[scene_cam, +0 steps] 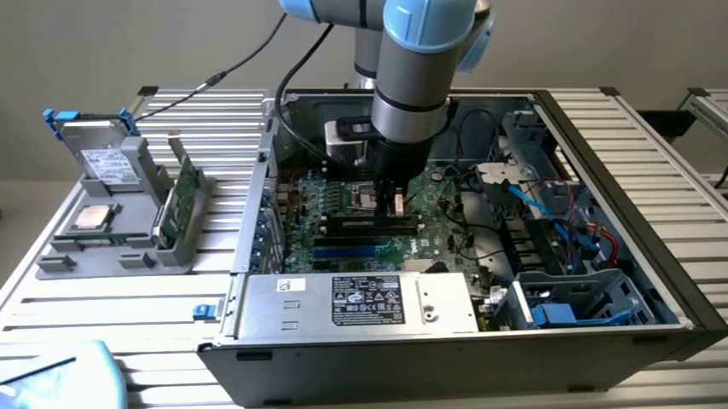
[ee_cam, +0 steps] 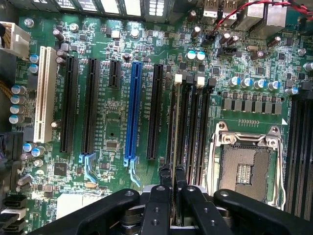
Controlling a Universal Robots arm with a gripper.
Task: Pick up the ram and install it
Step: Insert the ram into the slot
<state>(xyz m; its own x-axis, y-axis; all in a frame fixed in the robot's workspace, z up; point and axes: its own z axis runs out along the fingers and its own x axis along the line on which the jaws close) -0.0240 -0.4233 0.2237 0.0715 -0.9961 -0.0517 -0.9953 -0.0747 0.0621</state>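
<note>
Wrist view: the ram (ee_cam: 174, 122) shows edge-on, a thin strip standing among the black memory slots (ee_cam: 195, 132) beside the empty processor socket (ee_cam: 247, 169). Its middle is pinched in the gripper (ee_cam: 173, 171). In the exterior view the arm reaches into the open computer case (scene_cam: 455, 366), and the gripper hides only the middle of the ram.

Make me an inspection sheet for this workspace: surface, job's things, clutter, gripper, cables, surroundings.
Surface: slatted aluminium table carrying an open computer case.
Job's things: ram, edge-on at the memory slots, beside the empty processor socket.
Clutter: grey parts holder with green cards and a processor chip.
Gripper: gripper shut on the ram, low over the motherboard.
Cables: black cable by the arm; blue wires in the case.
Surroundings: plain grey wall behind the table.
</note>
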